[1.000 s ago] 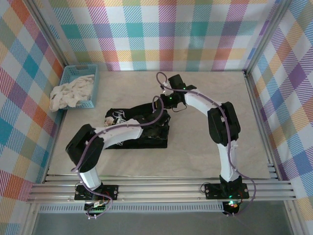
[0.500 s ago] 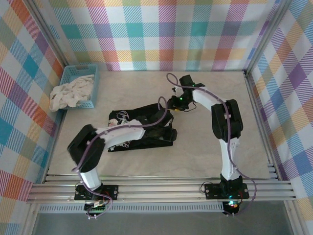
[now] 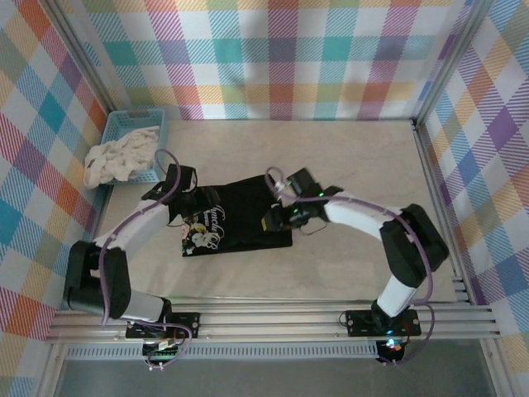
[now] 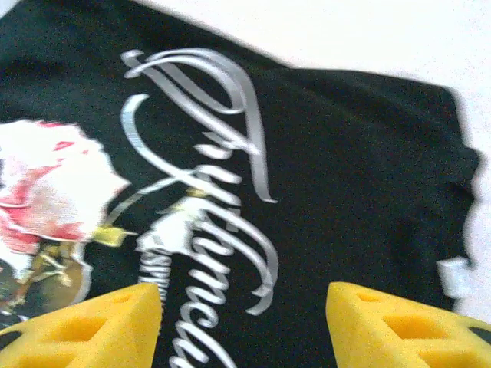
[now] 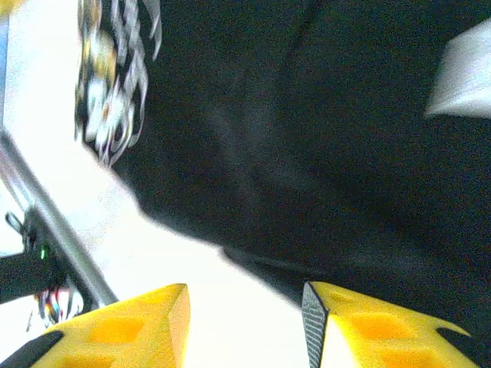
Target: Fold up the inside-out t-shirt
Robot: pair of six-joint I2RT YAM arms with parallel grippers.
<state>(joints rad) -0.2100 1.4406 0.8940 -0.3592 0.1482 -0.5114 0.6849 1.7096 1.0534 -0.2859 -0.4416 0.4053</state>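
The inside-out t-shirt (image 3: 244, 211) lies flat on the table as a black folded rectangle, its white script and multicoloured print (image 3: 201, 233) facing up at the left end. My left gripper (image 3: 192, 204) hovers over that printed end. In the left wrist view it (image 4: 244, 295) is open, with the shirt's script (image 4: 222, 184) below and nothing between the yellow fingers (image 4: 92, 326). My right gripper (image 3: 275, 218) is over the shirt's right front edge. It (image 5: 245, 295) is open above the hem (image 5: 253, 253) and bare table, holding nothing.
A blue basket (image 3: 124, 121) with a white-cream cloth (image 3: 120, 157) stands at the back left, next to the checkered wall. Bare table (image 3: 364, 157) spreads right of and behind the shirt. An aluminium rail (image 3: 273, 310) runs along the near edge.
Both grippers have opened and let go of the shirt, which now lies flat with its print up. The left arm swung out to the left; the right gripper came nearer.
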